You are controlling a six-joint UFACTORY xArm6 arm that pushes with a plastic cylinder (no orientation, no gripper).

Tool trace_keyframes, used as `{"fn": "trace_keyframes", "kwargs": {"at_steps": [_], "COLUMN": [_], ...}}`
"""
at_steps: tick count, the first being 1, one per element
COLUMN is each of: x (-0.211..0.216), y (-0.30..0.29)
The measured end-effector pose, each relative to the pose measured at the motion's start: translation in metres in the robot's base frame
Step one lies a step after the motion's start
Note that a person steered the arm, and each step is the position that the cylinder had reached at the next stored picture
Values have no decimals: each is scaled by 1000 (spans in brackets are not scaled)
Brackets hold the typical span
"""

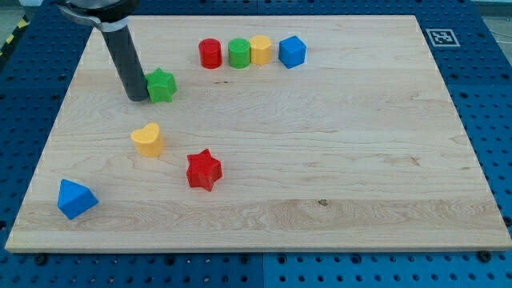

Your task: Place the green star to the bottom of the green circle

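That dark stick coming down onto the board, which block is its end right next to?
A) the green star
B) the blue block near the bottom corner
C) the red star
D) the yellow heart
A: my tip sits right against the green star, on its left in the view, while the red star, yellow heart and blue block lie well below it.

rod: straight, round, dark grey-black, faint gloss seen along one side | my tip [138,98]: plain blunt end, same dark colour | mount at 12 o'clock end: wider silver-grey rounded collar, cut off by the frame edge
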State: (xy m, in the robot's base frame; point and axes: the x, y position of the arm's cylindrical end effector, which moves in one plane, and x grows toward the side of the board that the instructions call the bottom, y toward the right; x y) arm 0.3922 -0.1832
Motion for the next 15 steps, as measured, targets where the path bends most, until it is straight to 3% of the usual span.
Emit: {"fn": "trace_keyframes", "kwargs": {"at_steps": [5,8,15], "x": [-2,-27,-33], "y": [20,30,102]}}
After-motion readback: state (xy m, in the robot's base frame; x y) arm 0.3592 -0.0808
